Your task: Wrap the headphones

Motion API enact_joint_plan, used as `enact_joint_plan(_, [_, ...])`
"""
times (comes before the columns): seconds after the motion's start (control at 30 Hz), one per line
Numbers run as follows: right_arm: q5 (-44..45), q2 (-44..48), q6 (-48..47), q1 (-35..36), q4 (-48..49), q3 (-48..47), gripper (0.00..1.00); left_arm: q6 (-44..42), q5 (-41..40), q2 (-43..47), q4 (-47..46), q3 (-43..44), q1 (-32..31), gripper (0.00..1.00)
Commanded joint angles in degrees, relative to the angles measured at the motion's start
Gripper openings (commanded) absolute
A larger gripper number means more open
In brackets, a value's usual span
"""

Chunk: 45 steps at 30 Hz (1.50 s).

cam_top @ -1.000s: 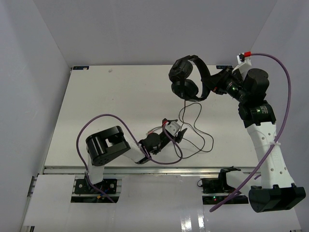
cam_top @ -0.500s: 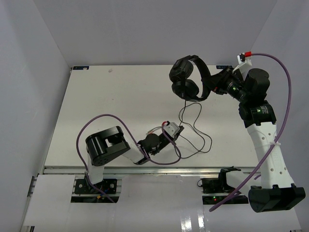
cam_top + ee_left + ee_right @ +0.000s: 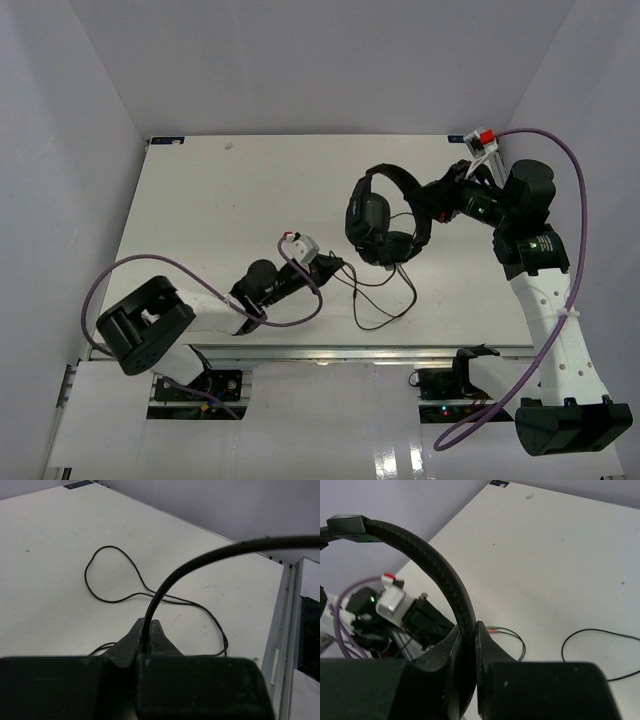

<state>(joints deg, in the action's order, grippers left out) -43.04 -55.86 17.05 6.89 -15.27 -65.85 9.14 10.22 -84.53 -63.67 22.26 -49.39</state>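
Observation:
The black headphones (image 3: 383,216) hang above the middle of the white table (image 3: 230,200), earcups lowest. My right gripper (image 3: 430,203) is shut on their arched headband (image 3: 437,562), which runs between its jaws in the right wrist view (image 3: 469,630). Their thin black cable (image 3: 156,597) drops from the earcups, lies in loose loops on the table and rises into my left gripper (image 3: 337,266). That gripper (image 3: 146,630) is shut on the cable well above the table. One reddish and one greenish plug lie on the table.
A purple robot cable (image 3: 150,262) arcs over my left arm and another (image 3: 578,200) over my right arm. The metal rail (image 3: 285,630) of the table's near edge lies close to my left gripper. White walls enclose the table on three sides.
My left gripper shut on the cable, and the left arm swung left, dragging the cable with it. My right arm carried the headphones down toward the table's middle.

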Motion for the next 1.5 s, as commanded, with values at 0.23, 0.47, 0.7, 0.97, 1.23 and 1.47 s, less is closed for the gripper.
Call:
enact_joint_plan(0.23, [-6.68,3.63,-39.51,1.66,-21.23,-6.02,0.08,3.99,30.91,9.42,46.16,19.30,17.85,0.00])
enact_joint_plan(0.47, [6.71,6.28,-54.21,4.93,-29.53,-0.14,0.08,2.26,38.55,6.98,72.69,34.06,19.92,0.00])
enact_joint_plan(0.7, [22.84,8.38,-55.30,13.62,-22.09,8.41,0.08,11.72,43.61,5.33,78.05,38.05,20.17,0.00])
enact_joint_plan(0.97, [46.20,4.48,-47.31,20.39,-6.36,14.17,0.08,19.26,47.43,2.79,78.69,43.63,20.21,0.00])
enact_joint_plan(1.23, [60.64,0.00,-44.91,26.16,6.40,16.38,0.08,24.94,50.06,0.83,77.78,48.04,19.60,0.00])
enact_joint_plan(1.47, [65.81,-4.36,-48.59,29.34,11.20,13.74,0.08,23.98,54.32,-2.77,81.53,51.80,18.89,0.00])
